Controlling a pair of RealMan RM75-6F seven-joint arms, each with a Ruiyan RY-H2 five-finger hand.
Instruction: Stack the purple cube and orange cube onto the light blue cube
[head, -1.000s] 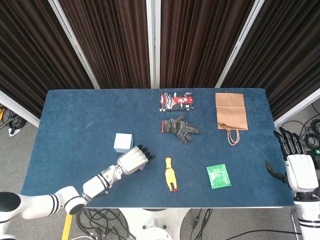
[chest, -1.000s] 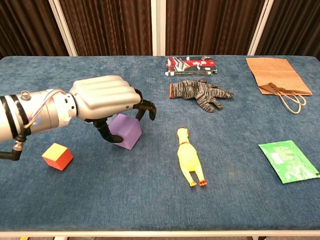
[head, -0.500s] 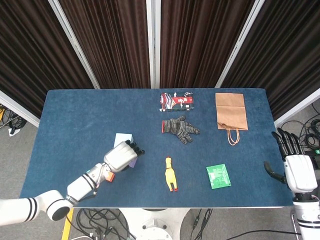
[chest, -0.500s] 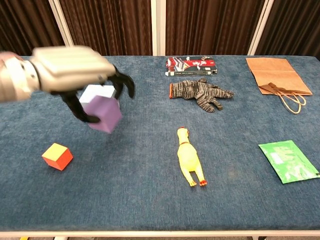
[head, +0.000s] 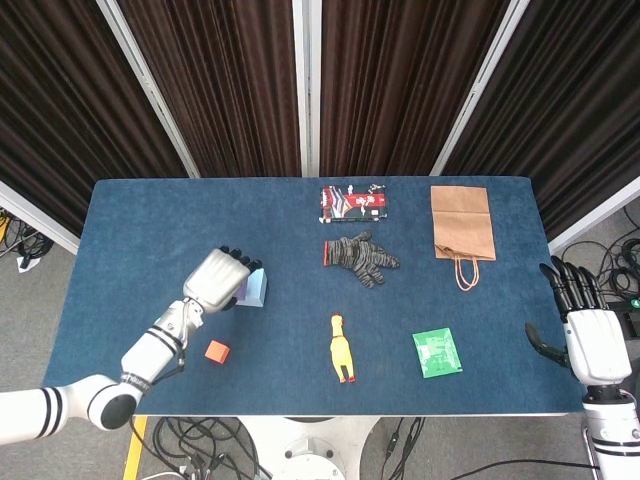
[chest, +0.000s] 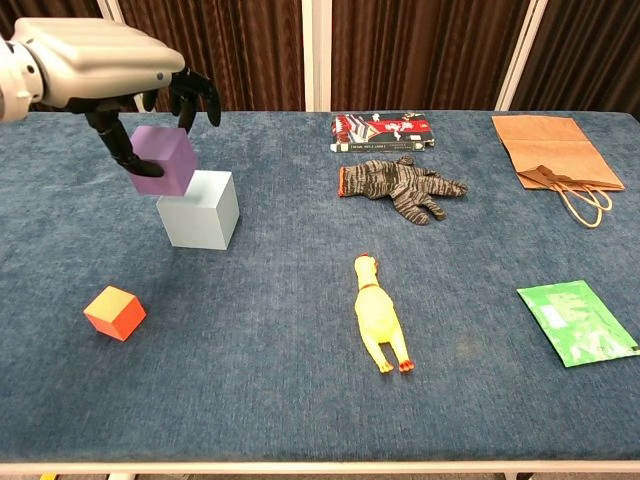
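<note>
My left hand (chest: 100, 55) (head: 217, 277) grips the purple cube (chest: 163, 160) and holds it in the air just above the left top edge of the light blue cube (chest: 200, 210). In the head view the hand covers most of the purple cube; a good part of the light blue cube (head: 257, 288) shows. The orange cube (chest: 115, 312) (head: 217, 351) lies on the table near the front left. My right hand (head: 591, 335) hangs open off the table's right edge, holding nothing.
A yellow rubber chicken (chest: 378, 318) lies in the middle front. A grey striped glove (chest: 400, 187), a red packet (chest: 383, 130), a brown paper bag (chest: 552, 150) and a green packet (chest: 577, 322) sit to the right on the blue table (chest: 260, 400).
My left hand closed on the purple cube, lifted it off the table and carried it back and left to just over the light blue cube. The right hand stayed still.
</note>
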